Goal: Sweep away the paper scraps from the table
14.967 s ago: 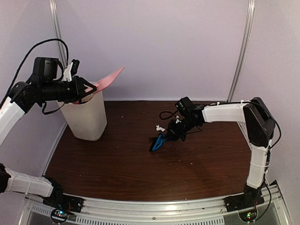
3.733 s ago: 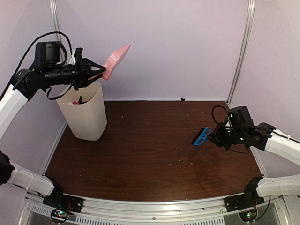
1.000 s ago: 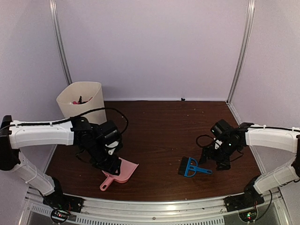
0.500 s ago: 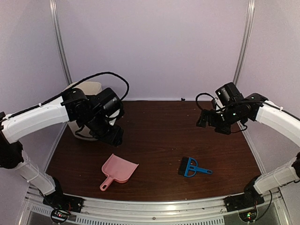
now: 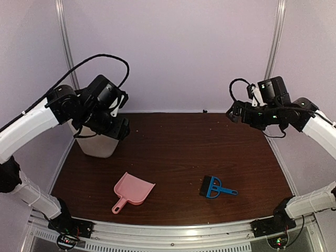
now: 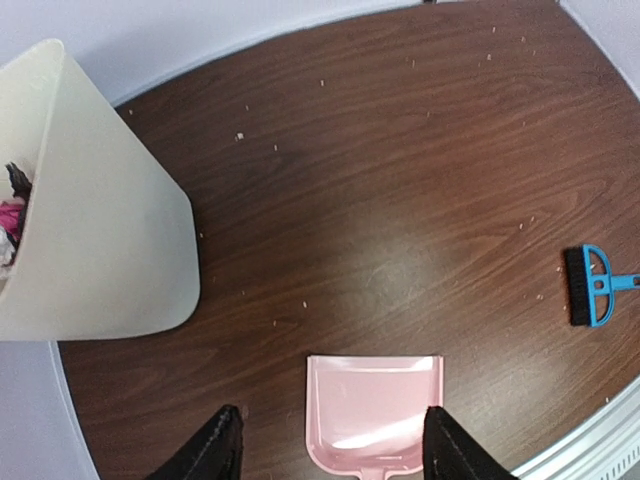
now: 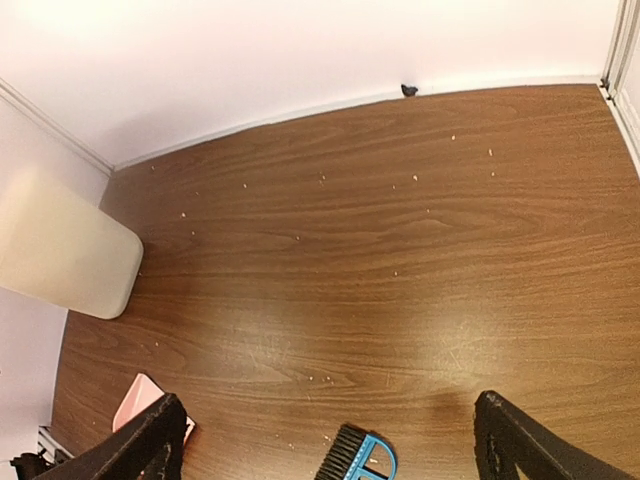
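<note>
Paper scraps (image 6: pixel 10 212): we see pink and black crumpled bits only inside the cream bin (image 6: pixel 100 230), at its open mouth on the left edge of the left wrist view. The frame cuts off the rest of the bin's contents. The bin stands upright at the rear left corner of the worktop (image 6: pixel 400 190). In the top view the left arm partly hides it.

Worktop: dark wood grain, scattered with pale specks (image 7: pixel 415 178), more of them toward the rear. They are too small for us to identify; possibly fine paper crumbs.

Pink dustpan (image 5: pixel 134 191): lies flat near the front left, handle toward the front edge, mouth toward the rear right.

Blue brush (image 5: pixel 215 187): lies flat right of centre near the front, bristles to the left, handle pointing right. Brush and dustpan are well apart, and no arm touches either.

Left end effector (image 6: pixel 332 445): raised above the worktop just beside the bin, facing down. Fingers partly open with nothing between them. The dustpan on the worktop shows through the gap.

Right end effector (image 7: pixel 332 430): raised over the rear right of the worktop. Fingers spread wide, empty. The brush head shows at the bottom edge of its view.
</note>
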Controlling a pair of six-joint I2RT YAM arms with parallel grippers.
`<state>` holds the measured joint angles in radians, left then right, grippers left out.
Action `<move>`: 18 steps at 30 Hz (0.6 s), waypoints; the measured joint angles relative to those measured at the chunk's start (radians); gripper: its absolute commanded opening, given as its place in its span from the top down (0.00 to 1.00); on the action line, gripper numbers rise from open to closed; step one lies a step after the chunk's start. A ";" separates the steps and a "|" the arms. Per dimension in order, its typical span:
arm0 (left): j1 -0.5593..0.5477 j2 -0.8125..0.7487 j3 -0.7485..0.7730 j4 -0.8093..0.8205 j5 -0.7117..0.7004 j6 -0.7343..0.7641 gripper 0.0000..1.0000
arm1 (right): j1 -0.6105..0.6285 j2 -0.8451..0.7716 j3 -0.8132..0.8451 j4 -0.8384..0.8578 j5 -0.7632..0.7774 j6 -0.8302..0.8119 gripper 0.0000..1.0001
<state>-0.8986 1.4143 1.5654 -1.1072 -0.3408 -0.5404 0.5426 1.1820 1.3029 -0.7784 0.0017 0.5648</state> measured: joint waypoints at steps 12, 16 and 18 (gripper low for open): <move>0.006 -0.174 -0.022 0.270 -0.134 0.051 0.08 | 0.000 -0.238 -0.178 0.201 0.070 0.042 0.00; 0.007 -0.225 -0.069 0.354 -0.197 0.074 0.02 | 0.000 -0.318 -0.251 0.254 0.102 0.069 0.00; 0.008 -0.246 -0.084 0.386 -0.222 0.085 0.02 | 0.000 -0.345 -0.271 0.272 0.112 0.078 0.00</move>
<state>-0.8909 1.1687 1.4818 -0.7212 -0.5632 -0.4549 0.5426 0.8371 1.0317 -0.5068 0.1139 0.6426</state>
